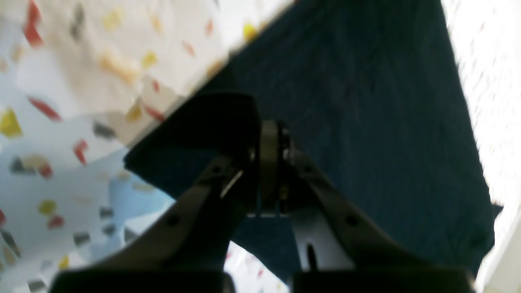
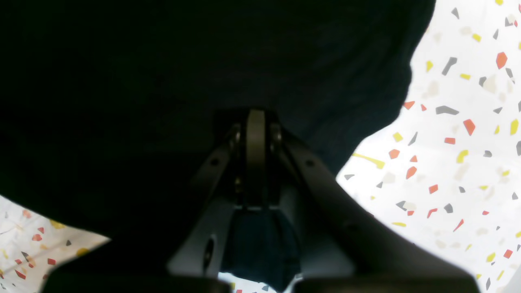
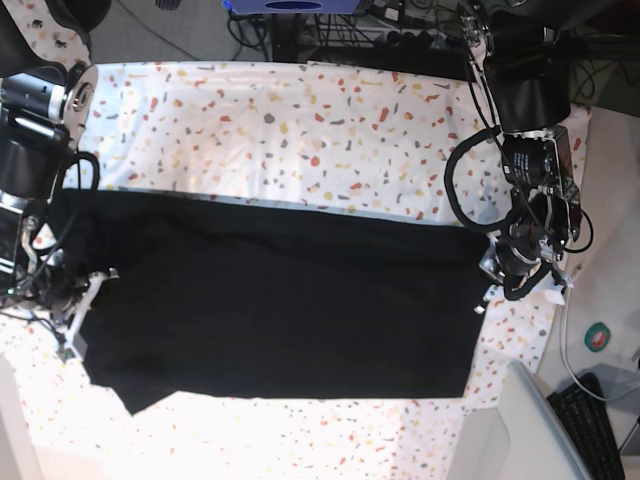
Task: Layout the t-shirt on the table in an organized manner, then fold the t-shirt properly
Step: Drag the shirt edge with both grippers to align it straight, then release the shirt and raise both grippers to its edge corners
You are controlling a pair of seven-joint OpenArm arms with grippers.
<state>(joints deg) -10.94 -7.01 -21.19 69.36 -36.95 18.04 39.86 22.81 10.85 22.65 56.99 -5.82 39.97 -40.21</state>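
Observation:
The black t-shirt lies spread as a wide band across the flecked white table. My left gripper is at the shirt's right edge in the base view. In the left wrist view its jaws are closed on the dark fabric, near a straight edge over the table. My right gripper is at the shirt's left edge. In the right wrist view it is closed with the fabric bunched between the fingers, and the table shows to the right.
A plain grey surface and a keyboard sit at the lower right. Cables run behind the table's far edge. A round green item lies to the right of the table.

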